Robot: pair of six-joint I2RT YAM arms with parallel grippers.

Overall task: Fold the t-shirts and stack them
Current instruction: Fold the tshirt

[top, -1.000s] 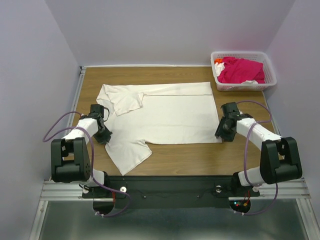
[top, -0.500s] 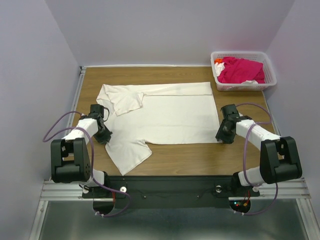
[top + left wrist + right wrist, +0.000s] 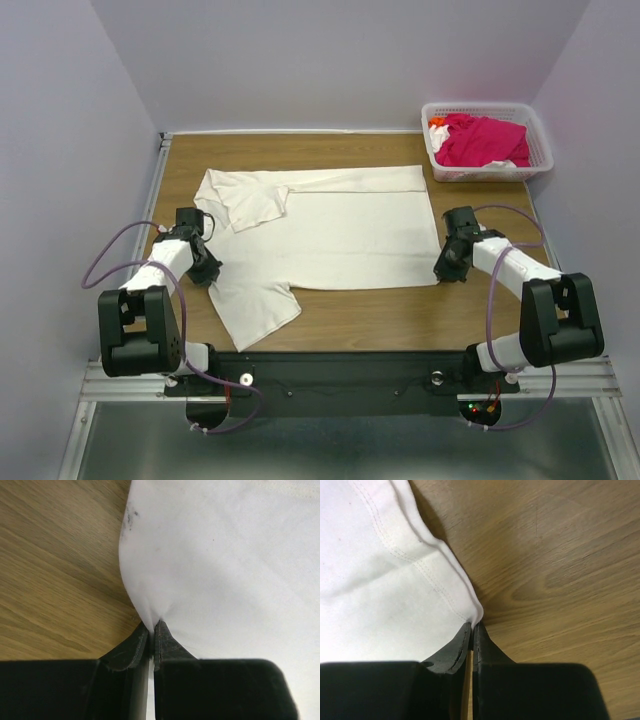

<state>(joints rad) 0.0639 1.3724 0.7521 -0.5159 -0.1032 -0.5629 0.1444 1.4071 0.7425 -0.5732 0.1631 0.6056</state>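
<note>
Wooden table (image 3: 350, 320), off-white t-shirt (image 3: 340, 235) spread out, basket (image 3: 543, 150) at corner

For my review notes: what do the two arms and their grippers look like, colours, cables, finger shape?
The left arm and right arm have white links between bulky black joint housings. A lilac cable loops alongside each. The left gripper and right gripper are matte black, their fingers tapering to thin tips. No markings show.

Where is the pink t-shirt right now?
In the top view, the pink t-shirt lies heaped in the white basket at the far right corner of the table, well apart from the off-white t-shirt spread across the middle.
</note>
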